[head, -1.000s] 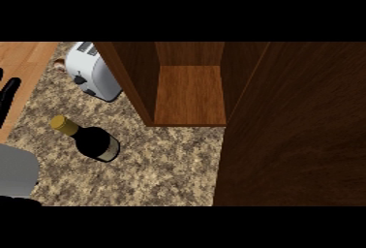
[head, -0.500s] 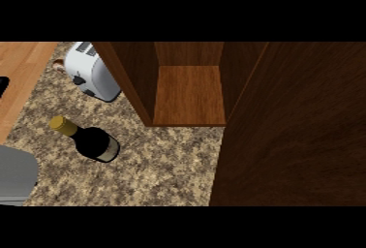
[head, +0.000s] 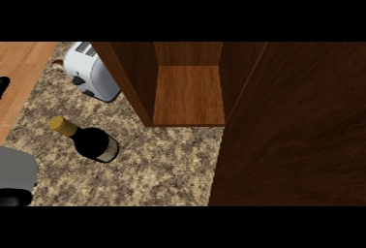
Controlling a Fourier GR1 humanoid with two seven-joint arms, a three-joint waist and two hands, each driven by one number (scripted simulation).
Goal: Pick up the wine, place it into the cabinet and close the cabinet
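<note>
On the speckled counter point(head: 164, 169), left of the cabinet point(head: 187, 92) and a little nearer the view's lower edge than its front, stands the wine point(head: 87, 140). It is a dark bottle with a gold cap and a pale label low on its body, and its cap leans up and left, away from the cabinet. Nothing touches it; bare counter lies all round it.

The cabinet is of dark brown wood and stands open, showing a lighter wooden floor between two dark side walls. Its door point(head: 293, 126) hangs swung out on the cabinet's right side and covers most of that half of the view, down to the lower edge.

Left of the cabinet's left wall, and farther back than the wine, sits a white toaster point(head: 91, 72), just beside the wall; whether it touches the wall I cannot tell. Beyond the toaster, far from the cabinet, a strip of light wood point(head: 25, 72) borders the counter.

At the lower left corner, well apart from the cabinet and below-left of the wine, a grey forearm point(head: 16, 169) enters, with a bit of black of the left hand point(head: 13, 197) below it. Too little of that hand shows to tell whether it is spread or curled; it is clear of the wine. A small dark shape at the left edge is too slight to identify. The right hand is nowhere to be seen.
</note>
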